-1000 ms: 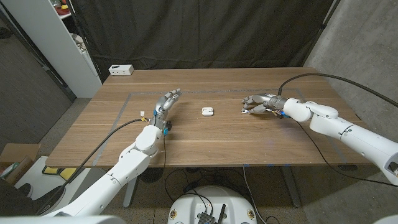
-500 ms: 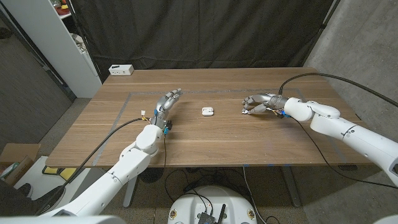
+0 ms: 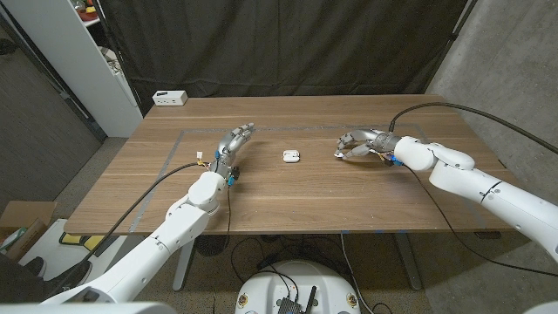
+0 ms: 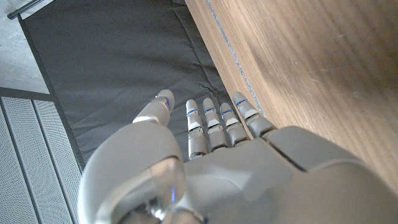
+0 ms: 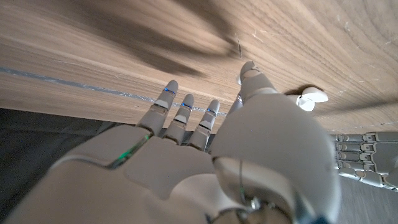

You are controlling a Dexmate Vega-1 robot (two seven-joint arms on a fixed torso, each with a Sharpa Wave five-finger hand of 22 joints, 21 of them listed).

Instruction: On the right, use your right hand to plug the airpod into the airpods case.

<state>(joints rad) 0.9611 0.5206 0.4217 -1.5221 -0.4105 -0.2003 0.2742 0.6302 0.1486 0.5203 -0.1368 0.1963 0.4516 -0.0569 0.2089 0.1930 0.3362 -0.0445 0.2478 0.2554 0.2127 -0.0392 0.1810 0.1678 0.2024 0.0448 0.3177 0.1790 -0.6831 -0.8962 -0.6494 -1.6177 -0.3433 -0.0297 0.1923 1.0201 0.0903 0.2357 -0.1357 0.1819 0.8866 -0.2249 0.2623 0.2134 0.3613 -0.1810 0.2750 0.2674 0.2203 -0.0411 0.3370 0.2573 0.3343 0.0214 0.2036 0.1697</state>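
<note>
The white AirPods case (image 3: 291, 156) lies at the middle of the wooden table (image 3: 305, 196); in the right wrist view the case (image 5: 308, 98) sits just past my thumb. To the case's right my right hand (image 3: 357, 145) hovers low over the table with its fingers curled down. A small pale bit that looks like the airpod (image 3: 337, 154) is pinched at its fingertips. My left hand (image 3: 232, 146) stays left of the case with fingers straight and together, holding nothing; the left hand (image 4: 211, 168) reaches toward the table's far edge.
A small white box (image 3: 169, 98) sits at the table's back left corner. Thin tape lines (image 3: 187, 133) mark a rectangle on the tabletop. A white cabinet (image 3: 83, 61) stands beyond the left edge and a dark curtain (image 3: 288, 44) hangs behind. A black cable (image 3: 453, 109) arcs over my right arm.
My right hand has lifted slightly and shifted a little left toward the case. The left hand and the case have stayed put.
</note>
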